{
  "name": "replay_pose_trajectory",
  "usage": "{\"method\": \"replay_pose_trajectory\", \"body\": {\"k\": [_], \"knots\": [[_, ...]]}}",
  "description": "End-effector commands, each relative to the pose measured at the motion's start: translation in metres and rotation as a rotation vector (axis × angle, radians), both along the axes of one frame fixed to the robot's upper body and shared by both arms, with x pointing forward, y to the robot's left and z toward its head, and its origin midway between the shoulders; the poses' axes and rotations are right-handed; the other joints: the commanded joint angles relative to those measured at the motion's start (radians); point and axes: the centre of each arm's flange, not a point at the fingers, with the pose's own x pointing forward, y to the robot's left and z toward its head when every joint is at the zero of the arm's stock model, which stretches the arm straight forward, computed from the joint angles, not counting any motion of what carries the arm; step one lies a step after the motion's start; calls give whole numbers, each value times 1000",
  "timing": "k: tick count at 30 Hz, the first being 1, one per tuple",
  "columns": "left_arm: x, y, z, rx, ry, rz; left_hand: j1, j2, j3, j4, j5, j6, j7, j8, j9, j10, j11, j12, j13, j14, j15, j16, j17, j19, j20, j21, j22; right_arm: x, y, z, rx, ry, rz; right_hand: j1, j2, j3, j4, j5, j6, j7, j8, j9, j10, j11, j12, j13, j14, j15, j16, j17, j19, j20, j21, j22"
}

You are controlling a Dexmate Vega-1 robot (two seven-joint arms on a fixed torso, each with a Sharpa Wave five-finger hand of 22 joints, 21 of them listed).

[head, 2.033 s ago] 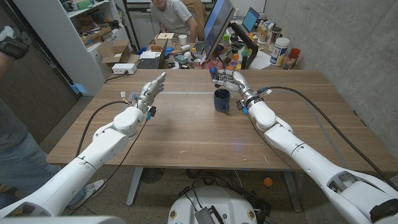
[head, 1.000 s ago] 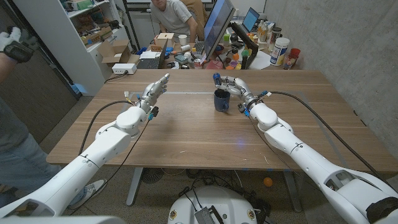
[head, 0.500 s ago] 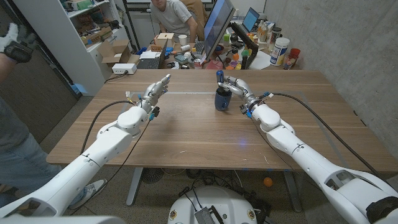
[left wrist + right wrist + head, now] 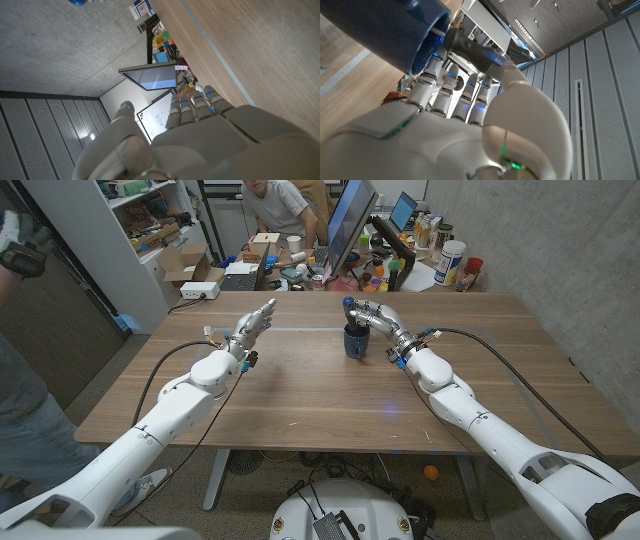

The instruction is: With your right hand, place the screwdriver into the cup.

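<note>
Two arms of glossy white rounded shells are seen in the head view. A black cable is run along the outside of each arm toward the wrist. The left hand and the right hand are built of pale grey segmented fingers, with small blue fittings at the wrists. In the right wrist view, blue-lit spots are shown between the grey finger segments, and a green light is set into the white back shell.
</note>
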Motion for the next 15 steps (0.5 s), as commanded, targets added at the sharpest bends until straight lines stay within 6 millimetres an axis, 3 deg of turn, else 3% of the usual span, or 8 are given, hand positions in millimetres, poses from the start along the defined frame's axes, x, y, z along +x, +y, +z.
{"method": "replay_pose_trajectory", "body": {"k": [1,15], "knots": [[5,-3,3,7,-6,-17,0,9,3,-4,-6,13,0,4,4,9,-3,-1,4,6,7,-1,3,4,0,-2,6,-13,-2,5,-6,-48,11,-10,-1,-3,5,8,-6,-1,-5,2,-6,6,8,5,-11,2,0,1,-4,13,-1,4],[6,-1,3,7,-5,-23,-1,10,3,-6,-6,18,0,4,4,10,-5,-1,4,7,6,-1,3,6,0,-4,6,-18,-1,14,17,-71,13,-39,10,-1,17,12,-17,3,-13,4,-23,19,10,8,-41,3,0,-2,-35,15,-6,3]]}}
